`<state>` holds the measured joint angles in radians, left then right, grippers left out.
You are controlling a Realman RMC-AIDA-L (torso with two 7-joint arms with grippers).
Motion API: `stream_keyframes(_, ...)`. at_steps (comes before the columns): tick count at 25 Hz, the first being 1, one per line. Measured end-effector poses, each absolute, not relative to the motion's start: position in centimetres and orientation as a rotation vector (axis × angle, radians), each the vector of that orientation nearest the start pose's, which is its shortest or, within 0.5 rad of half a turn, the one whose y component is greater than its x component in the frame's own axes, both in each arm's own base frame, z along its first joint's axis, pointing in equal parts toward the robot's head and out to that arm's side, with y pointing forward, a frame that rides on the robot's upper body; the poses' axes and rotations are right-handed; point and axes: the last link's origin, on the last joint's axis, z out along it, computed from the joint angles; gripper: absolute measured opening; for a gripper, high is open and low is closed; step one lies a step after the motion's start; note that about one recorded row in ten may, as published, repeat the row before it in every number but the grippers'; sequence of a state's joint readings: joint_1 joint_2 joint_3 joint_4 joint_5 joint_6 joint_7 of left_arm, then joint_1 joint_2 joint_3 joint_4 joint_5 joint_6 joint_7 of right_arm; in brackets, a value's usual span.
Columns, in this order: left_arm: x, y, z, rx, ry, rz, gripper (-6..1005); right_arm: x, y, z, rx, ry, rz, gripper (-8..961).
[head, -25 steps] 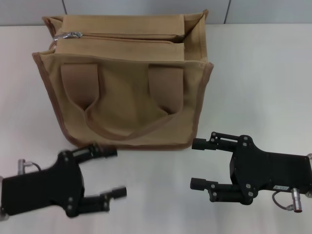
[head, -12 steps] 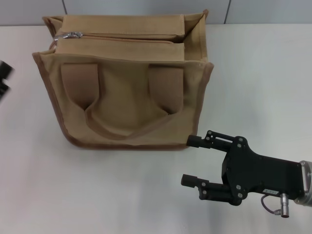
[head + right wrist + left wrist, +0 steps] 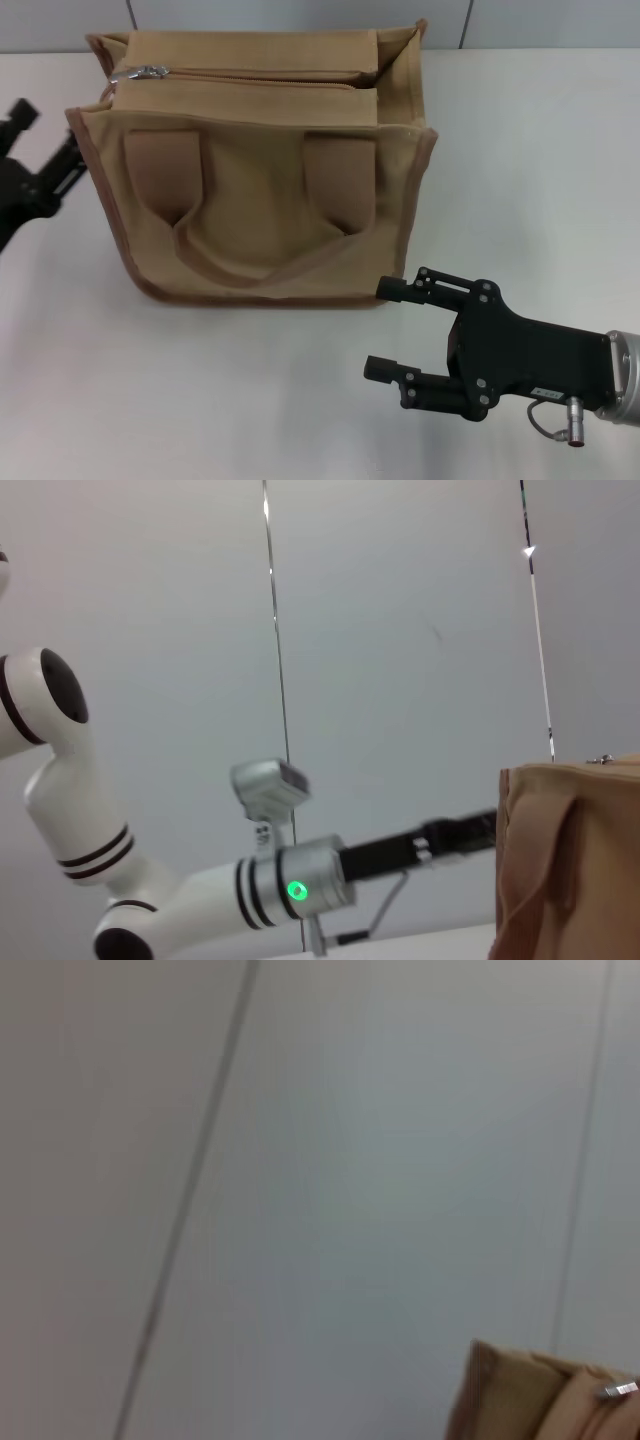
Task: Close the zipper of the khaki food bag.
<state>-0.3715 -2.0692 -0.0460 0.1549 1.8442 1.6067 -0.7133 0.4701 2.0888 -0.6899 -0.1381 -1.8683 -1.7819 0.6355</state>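
Note:
The khaki food bag (image 3: 255,190) stands upright on the white table, with its two strap handles hanging down the front. The zipper (image 3: 260,78) runs along the top panel, and its silver pull tab (image 3: 141,73) sits at the left end. My left gripper (image 3: 48,132) is open and empty, just left of the bag's upper left corner. My right gripper (image 3: 379,328) is open and empty, just above the table by the bag's front right bottom corner. The left wrist view shows a bag corner (image 3: 505,1390) and the pull tab (image 3: 619,1390). The right wrist view shows the bag's side (image 3: 570,860) and my left arm (image 3: 200,895).
The white table (image 3: 530,150) extends to the right of the bag and in front of it. A grey panelled wall (image 3: 300,15) stands close behind the bag.
My left gripper left the table in front of the bag, swung almost out of view, and now sits at the bag's left side. My right gripper shifted slightly left and nearer.

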Motion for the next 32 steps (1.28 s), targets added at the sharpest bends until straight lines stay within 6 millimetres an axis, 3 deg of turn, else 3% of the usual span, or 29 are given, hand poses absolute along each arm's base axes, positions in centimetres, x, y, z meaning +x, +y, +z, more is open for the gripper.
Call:
stream_keyframes(7,-31.4,28.4,0.7,-1.950,-0.513,-1.111,824,25.4,23.3,-6.7,-2.684,0.178,1.226,728)
stream_keyframes(19,-28.6,29.8,0.5,-1.966,-0.416,-1.222,823,24.4,23.9,-7.8,-2.704,0.184,1.226,726)
stream_keyframes(32,-28.7,30.2,0.2,-1.891,-0.483,-1.237,820,24.3,24.6,-7.8,-2.677,0.194,1.213,725)
